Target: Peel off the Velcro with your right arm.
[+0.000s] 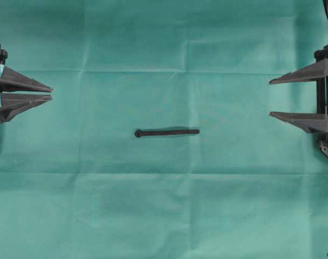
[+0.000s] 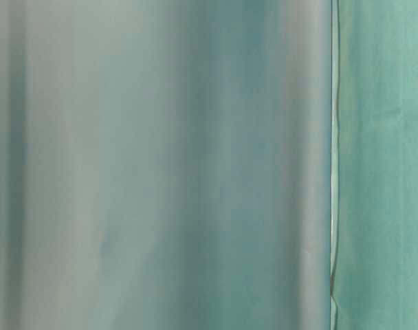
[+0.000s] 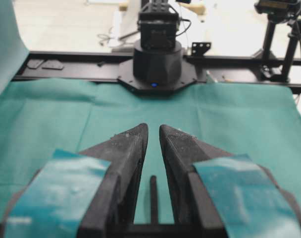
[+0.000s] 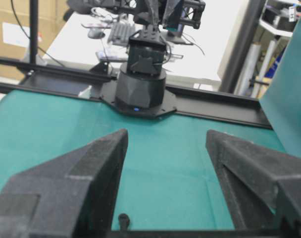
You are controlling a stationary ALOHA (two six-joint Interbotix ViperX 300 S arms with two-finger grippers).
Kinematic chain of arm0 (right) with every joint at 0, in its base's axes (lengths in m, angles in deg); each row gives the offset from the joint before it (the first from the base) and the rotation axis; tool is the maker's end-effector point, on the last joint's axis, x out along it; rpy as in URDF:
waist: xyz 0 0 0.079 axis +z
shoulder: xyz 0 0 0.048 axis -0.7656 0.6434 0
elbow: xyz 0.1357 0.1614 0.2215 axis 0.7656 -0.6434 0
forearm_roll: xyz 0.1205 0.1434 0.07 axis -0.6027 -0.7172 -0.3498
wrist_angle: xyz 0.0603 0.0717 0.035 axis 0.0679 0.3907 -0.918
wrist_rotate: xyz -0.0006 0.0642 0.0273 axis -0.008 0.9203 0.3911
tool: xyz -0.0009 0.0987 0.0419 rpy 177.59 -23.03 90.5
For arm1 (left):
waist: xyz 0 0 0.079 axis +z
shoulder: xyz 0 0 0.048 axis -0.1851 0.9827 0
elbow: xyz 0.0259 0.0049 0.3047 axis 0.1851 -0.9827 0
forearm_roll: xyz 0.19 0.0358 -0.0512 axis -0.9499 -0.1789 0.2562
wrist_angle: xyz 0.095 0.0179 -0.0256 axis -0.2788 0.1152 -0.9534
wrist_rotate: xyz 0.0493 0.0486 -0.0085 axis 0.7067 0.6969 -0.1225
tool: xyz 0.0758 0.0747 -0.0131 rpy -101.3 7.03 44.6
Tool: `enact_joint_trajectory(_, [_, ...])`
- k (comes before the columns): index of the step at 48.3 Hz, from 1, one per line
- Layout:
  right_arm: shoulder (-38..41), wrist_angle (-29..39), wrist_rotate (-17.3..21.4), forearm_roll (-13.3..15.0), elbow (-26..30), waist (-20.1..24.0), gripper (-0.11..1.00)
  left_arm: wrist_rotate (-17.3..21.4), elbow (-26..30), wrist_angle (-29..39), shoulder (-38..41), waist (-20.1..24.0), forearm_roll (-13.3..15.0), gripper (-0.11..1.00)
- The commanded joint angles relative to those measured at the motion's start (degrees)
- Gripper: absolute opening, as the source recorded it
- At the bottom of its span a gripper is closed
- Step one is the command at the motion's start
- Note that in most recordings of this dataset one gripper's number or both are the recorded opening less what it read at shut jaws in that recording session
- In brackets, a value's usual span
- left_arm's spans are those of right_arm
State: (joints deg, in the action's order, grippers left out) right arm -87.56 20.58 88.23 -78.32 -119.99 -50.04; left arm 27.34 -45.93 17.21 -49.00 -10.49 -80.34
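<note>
The Velcro (image 1: 166,132) is a thin black strip lying flat on the green cloth at the table's middle, its small knob (image 1: 138,133) at the left end. My right gripper (image 1: 272,97), with plain black pointed fingers, hangs at the right edge, well apart from the strip, open and empty. Its wrist view shows only the knob end of the Velcro (image 4: 124,219) low between the fingers. My left gripper (image 1: 50,93), with teal pads, stays at the left edge with its tips a narrow gap apart and nothing in them. The Velcro (image 3: 153,198) shows through that gap.
A creased green cloth (image 1: 164,205) covers the table. The table-level view shows only hanging green cloth (image 2: 161,165). Each wrist view faces the opposite arm's black base (image 3: 158,59) (image 4: 140,84) on a black rail. An upright cloth panel (image 4: 289,99) stands along the far side.
</note>
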Motion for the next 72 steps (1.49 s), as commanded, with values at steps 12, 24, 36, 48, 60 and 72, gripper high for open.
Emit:
enact_joint_trajectory(12, [0.00,-0.09,0.18,0.00,0.35,-0.18,-0.07,-0.09,0.62,-1.41,0.26,-0.18,1.14,0.01])
enact_joint_trajectory(24, [0.00,-0.35,0.09,0.09,-0.09,-0.26,-0.07,-0.18,0.79,-2.81,1.23,-0.18,1.14,0.02])
enact_joint_trajectory(36, [-0.70,-1.58,-0.18,0.62,-0.79,-0.26,0.38,-0.18,0.62,-5.01,1.85,-0.18,1.14,0.62])
enact_joint_trajectory(48, [-0.88,-1.93,-0.18,0.62,-0.79,-0.26,0.75,-0.18,1.93,-5.89,5.10,-0.09,1.14,0.86])
enact_joint_trajectory(60, [-0.79,-2.55,-0.18,0.62,-0.88,-0.26,0.74,0.18,7.12,-8.88,15.64,0.26,1.14,0.85])
enact_joint_trajectory(72, [-0.88,-2.55,-0.18,0.62,-1.14,-0.26,0.74,-0.09,13.10,-9.49,24.87,0.26,1.14,0.85])
